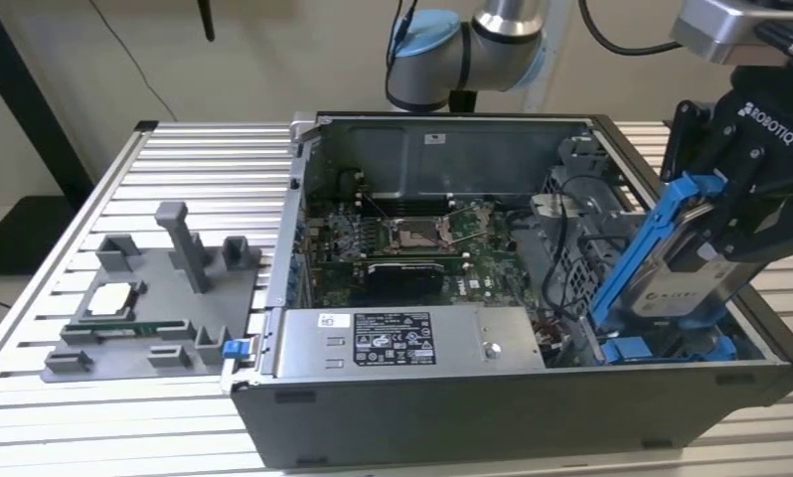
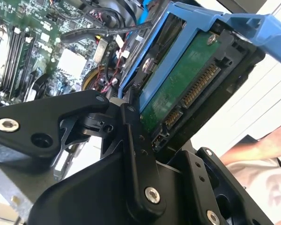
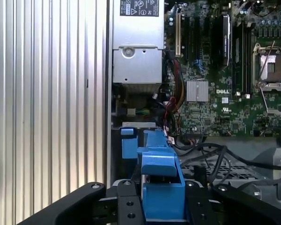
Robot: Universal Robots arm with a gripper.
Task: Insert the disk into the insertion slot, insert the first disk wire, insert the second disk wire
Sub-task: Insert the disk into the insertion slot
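1. The pincer (image 1: 730, 238) is clamped on the upper end of the disk (image 1: 669, 283). In the exterior view the disk stands at about 4 o'clock in the open computer case (image 1: 503, 417). It leans steeply, with its lower end down at the insertion slot (image 1: 675, 350) and not yet lying flat in it.
2. Risk, as I judge it: at this lean the blue carrier could catch on the slot's sheet-metal edge. Pushing on then would jam it or twist it in the grip.
3. Loose black cables (image 1: 569, 248) lie just beside the slot at its 9 o'clock side. One caught under the carrier would stop the disk from seating and could be pinched.
4. In the second wrist view the connector edge of the disk (image 2: 182, 89) lies close to the pincer's black links. A slip in the grip could knock those contacts.
5. The case rests on a ribbed metal tabletop (image 1: 198, 149). The motherboard (image 1: 410, 243) is at the case's centre and the power-supply box (image 1: 403, 338) at its 6 o'clock.
6. At 9 o'clock on the tabletop sits a grey fixture tray (image 1: 158, 328) holding small parts, well apart from the work.
7. A plain pale wall (image 1: 277, 60) stands behind at 12 o'clock. What looks like a person's bare arm (image 2: 262, 143) shows beyond the case.
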